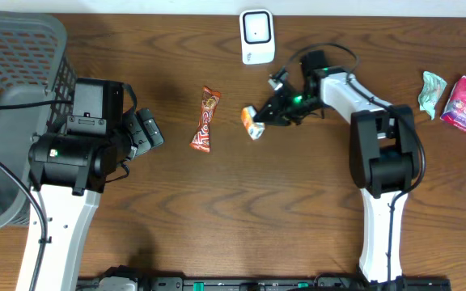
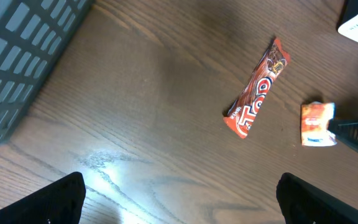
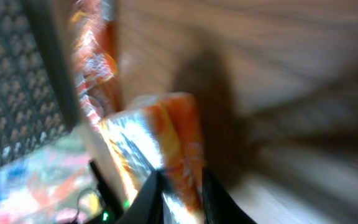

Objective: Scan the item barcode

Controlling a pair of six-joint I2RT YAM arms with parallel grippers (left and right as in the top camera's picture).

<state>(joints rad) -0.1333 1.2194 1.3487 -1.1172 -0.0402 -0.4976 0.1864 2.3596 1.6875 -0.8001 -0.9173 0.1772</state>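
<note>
Right claw (image 1: pixel 262 117) on the orange packet (image 1: pixel 253 124), left claw (image 1: pixel 146 129) idle

My right claw is closed to a narrow gap with the packet's end pinched between its fingertips; the wrist view is blurred. The packet sits low at the desk (image 1: pixel 217 210), below the white device (image 1: pixel 257 36) and just right of the red chocolate bar (image 1: pixel 206 121). My left claw hangs wide open with nothing in it, near the grey basket (image 1: pixel 14 48).

Overhead, both wrists: shared orange packet (image 1: pixel 252 124)
</note>
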